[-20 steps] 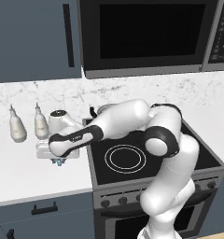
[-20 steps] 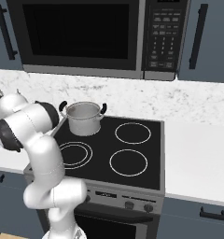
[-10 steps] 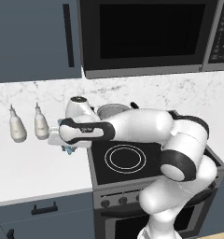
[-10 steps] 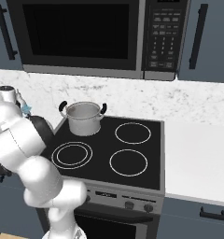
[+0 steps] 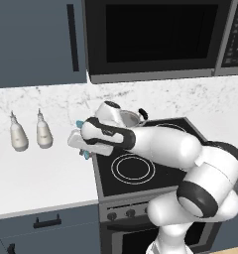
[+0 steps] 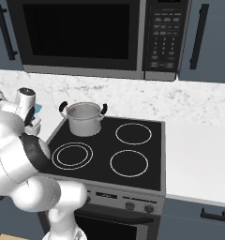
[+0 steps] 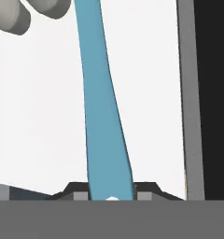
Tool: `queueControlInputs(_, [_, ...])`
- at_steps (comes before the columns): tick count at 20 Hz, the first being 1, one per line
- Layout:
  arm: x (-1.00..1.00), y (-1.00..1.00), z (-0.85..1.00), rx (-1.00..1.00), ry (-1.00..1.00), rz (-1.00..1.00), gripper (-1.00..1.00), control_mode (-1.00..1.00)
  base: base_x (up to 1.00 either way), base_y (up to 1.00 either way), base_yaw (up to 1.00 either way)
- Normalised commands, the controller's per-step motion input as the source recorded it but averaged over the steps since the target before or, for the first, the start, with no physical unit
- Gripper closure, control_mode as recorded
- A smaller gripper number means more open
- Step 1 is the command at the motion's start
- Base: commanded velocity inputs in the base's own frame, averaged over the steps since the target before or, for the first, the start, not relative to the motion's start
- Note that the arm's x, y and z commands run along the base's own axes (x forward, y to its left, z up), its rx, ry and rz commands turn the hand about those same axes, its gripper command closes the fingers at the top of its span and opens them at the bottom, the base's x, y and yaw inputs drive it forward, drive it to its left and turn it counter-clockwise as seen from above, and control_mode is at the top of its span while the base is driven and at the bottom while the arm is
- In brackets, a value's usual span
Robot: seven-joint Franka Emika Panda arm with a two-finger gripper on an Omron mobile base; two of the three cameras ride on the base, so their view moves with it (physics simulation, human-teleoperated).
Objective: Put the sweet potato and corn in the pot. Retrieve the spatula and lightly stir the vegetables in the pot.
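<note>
Holding the spatula (image 7: 102, 116) tight, your tool (image 7: 111, 195) could bump the pot (image 6: 84, 118) if you swing fast.

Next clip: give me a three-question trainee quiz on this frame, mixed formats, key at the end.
1. True or false: the gripper is shut on the spatula.
2. The pot stands on which burner of the stove? A) the far burner nearest the arm B) the near burner farthest from the arm C) it is on the counter
3. Fill in: left of the stove, two pale ___ stand on the counter.

Key: 1 true; 2 A; 3 bottles.
</note>
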Motion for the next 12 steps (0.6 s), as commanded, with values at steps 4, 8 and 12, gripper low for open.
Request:
queueControlInputs(4, [0.0,-0.38,0.35,0.31,-0.02,-0.03,1.0,-1.0,0.0,0.0,0.0])
queueControlInputs(8, [0.09,-0.54,0.21,0.29,0.0,-0.06,1.0,-1.0,0.0,0.0,0.0])
queueControlInputs(12, [0.25,-0.5,0.16,0.23,0.06,-0.08,1.0,-1.0,0.0,0.0,0.0])
